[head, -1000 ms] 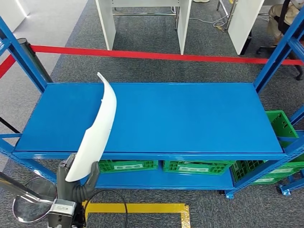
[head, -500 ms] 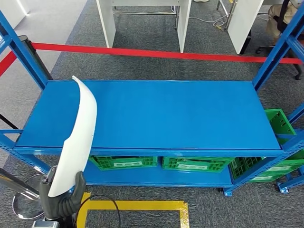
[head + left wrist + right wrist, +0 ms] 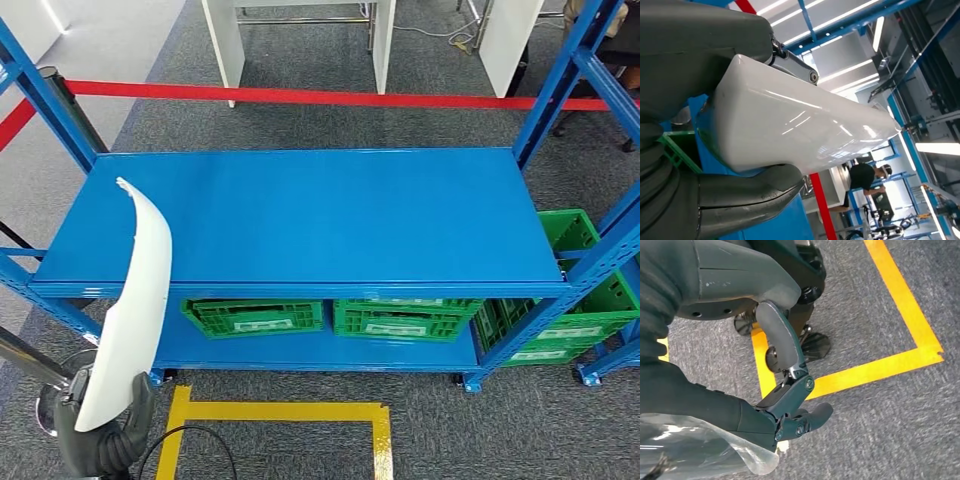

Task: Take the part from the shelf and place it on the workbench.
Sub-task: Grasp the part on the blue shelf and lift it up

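White curved part (image 3: pixel 136 300) stands at the lower left of the head frame, its base gripped by the left hand (image 3: pixel 106 440), overlapping the blue shelf (image 3: pixel 317 225). Green crates (image 3: pixel 253 316) sit beneath; labels unreadable. Right hand (image 3: pixel 791 390) hangs empty, fingers loosely apart, over yellow floor tape (image 3: pixel 874 367).

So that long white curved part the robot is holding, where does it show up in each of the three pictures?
Head view: white curved part at lower left, its lower end in the left hand, tip over the blue shelf.
Left wrist view: the part spans the middle, gripped by grey fingers.
Right wrist view: not in it.
Shared landmark: the red barrier tape.
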{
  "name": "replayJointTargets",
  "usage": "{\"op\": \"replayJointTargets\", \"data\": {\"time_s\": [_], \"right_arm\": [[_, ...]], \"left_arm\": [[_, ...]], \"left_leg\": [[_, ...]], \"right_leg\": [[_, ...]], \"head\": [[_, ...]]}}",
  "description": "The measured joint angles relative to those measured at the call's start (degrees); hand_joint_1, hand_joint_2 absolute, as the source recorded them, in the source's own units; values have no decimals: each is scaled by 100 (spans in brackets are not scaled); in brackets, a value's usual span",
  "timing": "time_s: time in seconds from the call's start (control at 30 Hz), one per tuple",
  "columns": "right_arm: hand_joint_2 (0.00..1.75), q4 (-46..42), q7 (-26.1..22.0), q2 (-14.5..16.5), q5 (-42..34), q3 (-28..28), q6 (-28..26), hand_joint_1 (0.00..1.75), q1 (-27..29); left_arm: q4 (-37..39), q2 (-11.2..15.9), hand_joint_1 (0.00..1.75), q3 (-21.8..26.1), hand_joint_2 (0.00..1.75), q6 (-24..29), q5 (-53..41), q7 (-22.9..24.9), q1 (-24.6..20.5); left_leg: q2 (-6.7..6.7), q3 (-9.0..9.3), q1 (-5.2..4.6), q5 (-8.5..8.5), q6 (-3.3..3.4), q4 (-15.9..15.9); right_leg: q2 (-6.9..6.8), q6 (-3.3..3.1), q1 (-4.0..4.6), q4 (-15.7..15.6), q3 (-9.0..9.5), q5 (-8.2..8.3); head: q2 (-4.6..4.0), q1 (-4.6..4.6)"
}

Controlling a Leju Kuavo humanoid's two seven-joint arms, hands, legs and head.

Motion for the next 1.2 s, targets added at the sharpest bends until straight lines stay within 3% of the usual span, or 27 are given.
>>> {"op": "replayJointTargets", "data": {"time_s": [0.07,0.17,0.2,0.23,0.27,0.33,0.37,0.4,0.43,0.5,0.57,0.6,0.67,0.7,0.73,0.83,0.87,0.9,0.93,0.97,1.03,1.1,1.2], "right_arm": [[175,0,1,25,20,-9,1,0,5],[175,-1,-1,52,66,-31,14,0,7],[175,-1,-3,58,86,-36,20,0,8],[175,-2,-5,61,104,-38,27,0,9],[175,-2,-8,61,117,-39,33,0,7],[175,-2,-11,61,132,-39,48,0,-2],[175,-2,-16,61,142,-40,53,0,-6],[175,-4,-26,60,156,-40,58,0,-10],[175,-6,-44,58,175,-40,61,0,-17],[175,-12,-87,49,217,-41,63,0,-54],[175,-21,-121,37,274,-42,63,0,-112],[175,-25,-132,29,310,-40,63,0,-134],[175,-30,-140,9,380,-40,61,0,-150],[175,-31,-143,-2,412,-40,62,0,-154],[175,-31,-150,-11,443,-41,65,0,-159],[175,-31,-174,-22,521,-37,86,0,-183],[175,-31,-179,-22,537,-36,94,0,-186],[175,-31,-182,-22,554,-36,103,0,-189],[175,-31,-185,-22,572,-35,114,0,-194],[175,-31,-188,-22,593,-33,126,0,-201],[175,-31,-191,-21,636,-25,155,0,-221],[175,-31,-191,-20,671,-8,179,0,-239],[175,-28,-183,-21,720,17,187,0,-248]], "left_arm": [[-20,-56,175,46,175,24,-49,-6,6],[-41,-138,175,100,175,116,-218,-7,46],[-50,-167,175,118,175,138,-245,-7,70],[-63,-193,175,135,175,152,-256,-7,100],[-75,-216,175,150,175,160,-255,-7,133],[-91,-239,175,173,175,168,-245,-7,191],[-92,-246,175,182,175,174,-233,-7,212],[-92,-250,175,190,175,183,-206,-7,228],[-96,-256,175,199,175,191,-167,-7,245],[-117,-271,175,228,175,197,-87,-8,281],[-164,-294,175,282,175,181,-37,-8,324],[-189,-307,175,314,175,173,-16,-9,345],[-228,-330,175,379,175,164,31,-9,400],[-243,-341,175,415,175,163,56,-9,435],[-258,-348,175,451,175,163,79,-9,473],[-285,-353,175,545,175,166,107,-9,535],[-287,-353,175,568,175,170,99,-9,538],[-288,-353,175,586,175,178,78,-9,540],[-290,-353,175,598,175,191,40,-9,542],[-291,-353,175,605,175,204,-13,-9,545],[-297,-356,175,609,175,227,-116,-9,554],[-311,-364,175,610,175,245,-178,-9,565],[-335,-387,175,617,175,259,-213,-9,574]], "left_leg": [[-1,381,-40,32,68,-663],[9,380,-74,111,94,-848],[20,338,-68,181,122,-874],[31,279,-55,263,154,-899],[43,201,-44,342,181,-913],[47,9,-49,483,204,-896],[49,-92,-51,551,201,-882],[51,-196,-51,619,192,-861],[52,-302,-47,679,177,-830],[52,-496,-41,776,127,-735],[57,-628,-52,843,64,-615],[61,-662,-61,880,35,-580],[63,-699,-54,948,-23,-556],[59,-717,-40,884,-56,-526],[53,-747,-26,714,-91,-420],[42,-895,-8,-158,-173,457],[42,-916,-7,-308,-185,781],[42,-879,-6,-311,-186,982],[42,-766,-5,-190,-178,996],[40,-562,-5,-17,-161,799],[22,24,-14,175,-99,-29],[5,405,-35,118,-43,-690],[15,347,-37,138,51,-851]], "right_leg": [[2,48,3,-8,-54,100],[3,168,-36,-42,-86,230],[12,198,-42,-7,-117,159],[23,222,-44,116,-173,-24],[32,242,-49,356,-250,-306],[37,287,-52,1061,-402,-857],[37,306,-55,1368,-421,-957],[37,323,-57,1530,-372,-908],[36,335,-62,1489,-223,-749],[38,348,-76,865,337,-493],[54,309,-70,50,896,-606],[61,270,-61,-182,1023,-706],[49,158,-48,-275,1001,-723],[36,109,-48,-269,962,-677],[20,59,-52,-271,909,-622],[-19,-8,-52,-261,692,-435],[-34,-8,-50,-248,617,-371],[-49,-4,-47,-229,534,-308],[-60,2,-46,-201,449,-250],[-65,12,-45,-172,369,-196],[-59,45,-36,-117,223,-100],[-54,99,-23,-100,140,-2],[-48,206,-24,-89,42,72]], "head": [[0,3],[0,-23],[0,-25],[0,-12],[0,-3],[0,18],[0,19],[0,20],[0,20],[0,22],[0,21],[0,22],[0,21],[0,21],[0,10],[0,-36],[0,-42],[0,-44],[0,-44],[0,-45],[0,-44],[0,-42],[0,-38]]}}
